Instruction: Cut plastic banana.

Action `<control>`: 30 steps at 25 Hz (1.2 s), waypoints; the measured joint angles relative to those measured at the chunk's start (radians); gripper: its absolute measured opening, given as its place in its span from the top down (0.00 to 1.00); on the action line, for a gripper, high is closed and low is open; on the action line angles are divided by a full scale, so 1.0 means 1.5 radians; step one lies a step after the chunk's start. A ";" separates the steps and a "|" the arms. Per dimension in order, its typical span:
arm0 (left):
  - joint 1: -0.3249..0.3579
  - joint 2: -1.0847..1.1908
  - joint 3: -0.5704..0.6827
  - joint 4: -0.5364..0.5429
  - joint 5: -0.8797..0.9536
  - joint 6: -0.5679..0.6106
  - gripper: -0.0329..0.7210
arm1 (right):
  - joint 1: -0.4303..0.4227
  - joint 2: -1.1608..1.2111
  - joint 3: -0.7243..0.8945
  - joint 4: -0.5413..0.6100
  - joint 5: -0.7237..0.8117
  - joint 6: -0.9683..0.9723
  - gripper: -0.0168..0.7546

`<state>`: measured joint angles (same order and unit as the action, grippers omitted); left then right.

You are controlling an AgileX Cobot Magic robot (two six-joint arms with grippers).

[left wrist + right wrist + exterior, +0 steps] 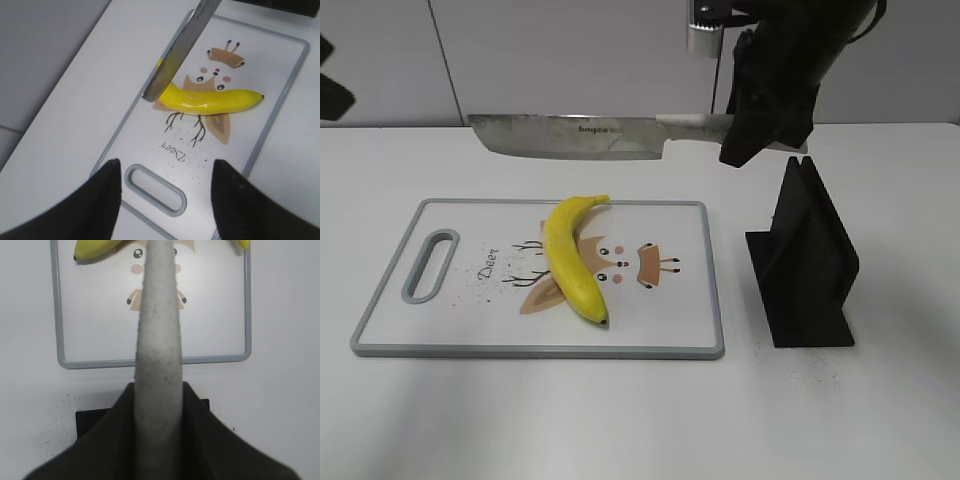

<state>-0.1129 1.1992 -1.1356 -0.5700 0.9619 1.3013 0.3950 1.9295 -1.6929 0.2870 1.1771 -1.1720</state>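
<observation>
The plastic banana (570, 262) lies whole and slanted on the white cutting board (460, 310), stem towards the far edge. My right gripper (760, 120) is shut on the handle of a cleaver knife (580, 135), and the blade hangs level well above the banana and board. In the right wrist view the grey handle (159, 340) runs between the fingers (159, 390), with the banana (95, 249) at the top edge. My left gripper (167, 162) is open and empty above the board's handle slot. The banana (215, 101) and blade (180, 47) lie beyond it.
A black knife stand (805, 265) sits on the white table right of the board and also shows in the right wrist view (90, 422). The board has a deer print and a grey rim (150, 360). A wall stands behind the table.
</observation>
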 joint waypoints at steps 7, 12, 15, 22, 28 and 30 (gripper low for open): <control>-0.010 0.187 -0.113 -0.051 0.050 0.153 0.23 | 0.000 0.037 -0.006 0.003 -0.005 -0.094 0.74; -0.061 0.262 -0.152 -0.049 0.052 0.186 0.23 | 0.000 0.058 -0.036 0.022 -0.007 -0.126 0.74; -0.086 0.293 -0.156 -0.036 0.041 0.193 0.23 | 0.000 0.075 -0.057 0.045 -0.010 -0.129 0.74; -0.091 0.335 -0.156 -0.017 -0.002 0.195 0.30 | 0.000 0.096 -0.063 0.061 -0.011 -0.136 0.74; -0.091 0.354 -0.156 -0.017 -0.011 0.196 0.48 | 0.000 0.099 -0.063 0.062 -0.013 -0.139 0.74; -0.091 0.364 -0.156 -0.015 -0.011 0.196 0.49 | 0.000 0.099 -0.063 0.062 -0.013 -0.140 0.74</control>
<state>-0.2494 1.7453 -1.3702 -0.5931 0.9452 1.5953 0.3950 2.0783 -1.7868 0.3806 1.1576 -1.3826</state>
